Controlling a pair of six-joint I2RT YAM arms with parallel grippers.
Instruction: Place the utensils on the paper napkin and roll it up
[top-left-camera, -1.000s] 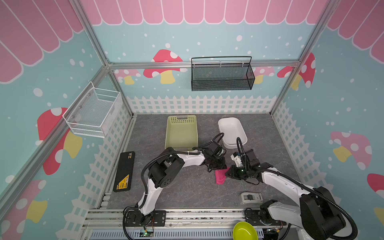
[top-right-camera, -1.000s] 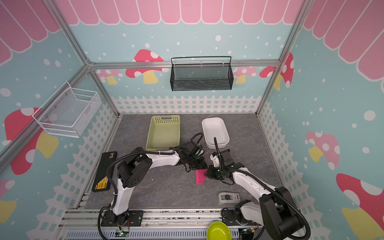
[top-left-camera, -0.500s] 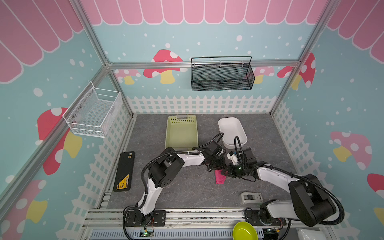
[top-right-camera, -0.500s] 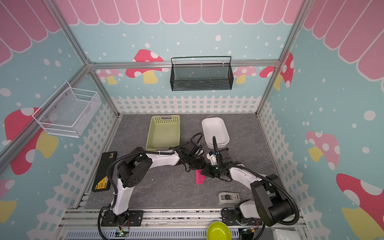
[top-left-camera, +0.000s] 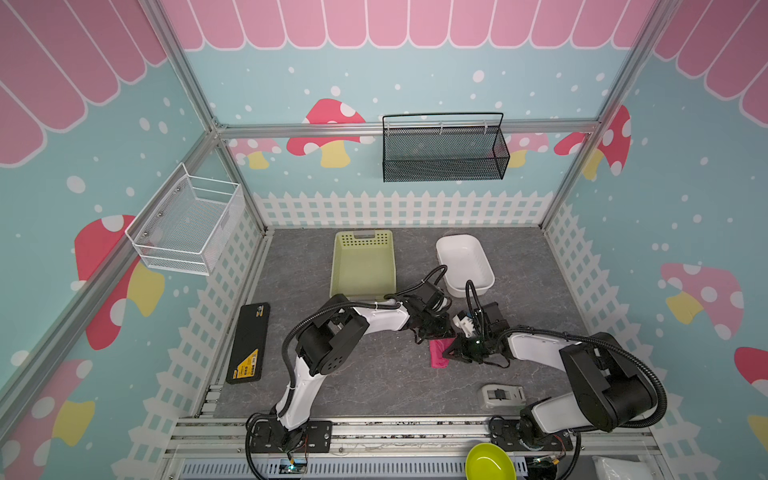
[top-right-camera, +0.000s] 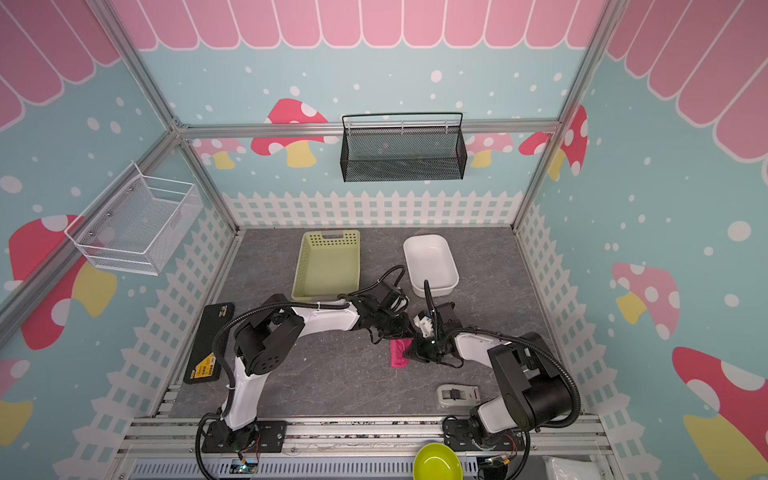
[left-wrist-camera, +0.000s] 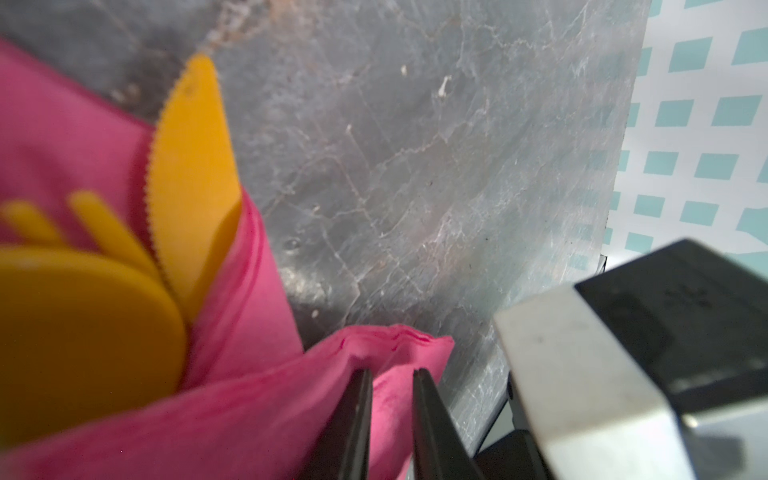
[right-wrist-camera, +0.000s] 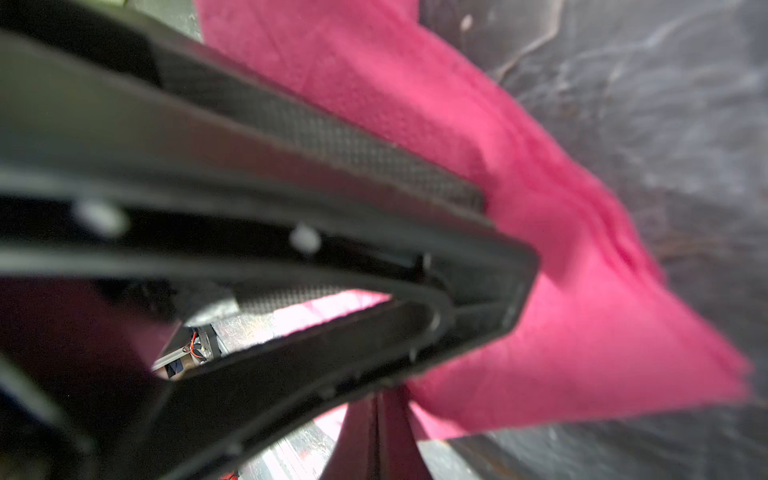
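The paper napkin (top-left-camera: 439, 356) (top-right-camera: 399, 355) lies as a narrow magenta bundle on the grey floor between my two grippers. In the left wrist view it wraps the orange utensils: the serrated knife (left-wrist-camera: 191, 158), the fork tines (left-wrist-camera: 99, 224) and the spoon bowl (left-wrist-camera: 83, 324) poke out of its end. My left gripper (left-wrist-camera: 392, 374) (top-left-camera: 432, 336) is at the bundle's far end, its jaws narrowly apart with a fold of napkin (left-wrist-camera: 390, 399) between them. My right gripper (right-wrist-camera: 376, 409) (top-left-camera: 452, 354) is shut at the bundle's right edge. The black left gripper finger (right-wrist-camera: 291, 232) hides its tips.
A pale green basket (top-left-camera: 337, 266) and a white tub (top-left-camera: 446, 270) stand behind the arms. A black case (top-left-camera: 249, 345) lies at the left. A small grey device (top-left-camera: 500, 397) lies front right, with a lime bowl (top-left-camera: 488, 461) beyond the front rail. Wire baskets hang on the walls.
My right gripper has moved left up to the napkin bundle and closed. The left gripper has stayed at the bundle's far end, its jaws easing slightly apart.
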